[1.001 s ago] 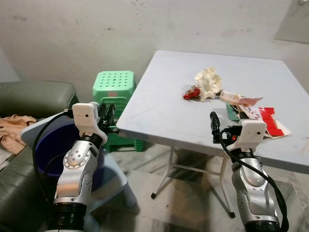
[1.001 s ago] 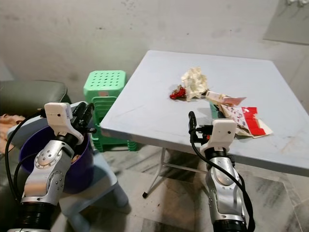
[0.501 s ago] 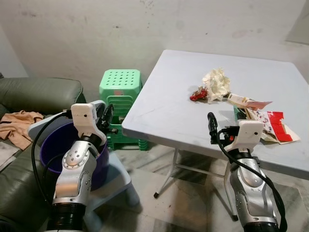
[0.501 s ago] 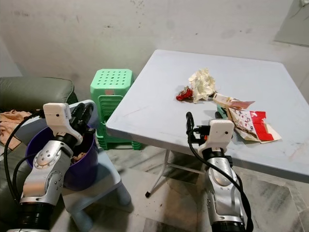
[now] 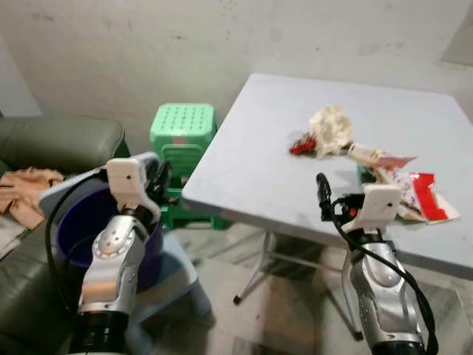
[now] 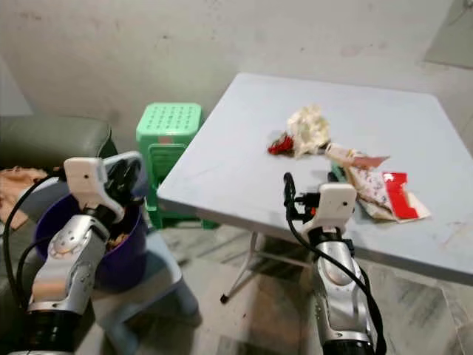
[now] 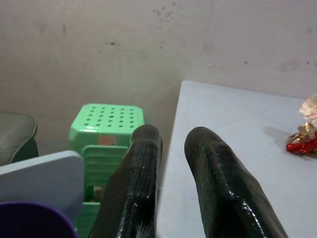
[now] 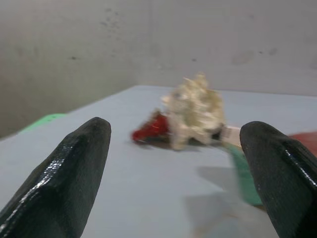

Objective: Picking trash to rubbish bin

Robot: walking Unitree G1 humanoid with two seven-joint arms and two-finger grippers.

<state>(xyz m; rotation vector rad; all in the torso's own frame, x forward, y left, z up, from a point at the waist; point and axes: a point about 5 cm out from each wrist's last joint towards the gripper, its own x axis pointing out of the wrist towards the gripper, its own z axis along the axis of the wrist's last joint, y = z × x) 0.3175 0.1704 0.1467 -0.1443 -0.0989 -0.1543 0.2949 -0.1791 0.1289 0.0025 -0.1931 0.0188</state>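
Left eye view, head camera: pale grey square folding desk [image 5: 244, 177] to the right, with trash gathered on its far right part. Crumpled cream paper wad [image 5: 330, 127] beside a small red shiny wrapper [image 5: 298, 147], the two touching or nearly so; right of them, a pile of flat red-and-white printed packaging [image 5: 414, 194] toward the desk's right edge. All of it lying on the desk, not yet picked.

Right gripper [image 8: 173, 163] raised at the near desk edge, black fingers spread wide apart and empty, aimed straight at the paper wad and red wrapper, probably lined up for a reach onto the desk. Trash well apart from the fingertips.

Left gripper [image 7: 171, 173] held up on the left, fingers close together with a narrow gap, nothing between them, poised to the right of the purple plastic bin [image 5: 81, 229]. Bin set on a pale blue low stool [image 5: 174, 277] by the dark green sofa [image 5: 52, 148], near the desk, likely so that drops need little travel. Stack of green perforated plastic stools [image 5: 183, 137] against the far wall.
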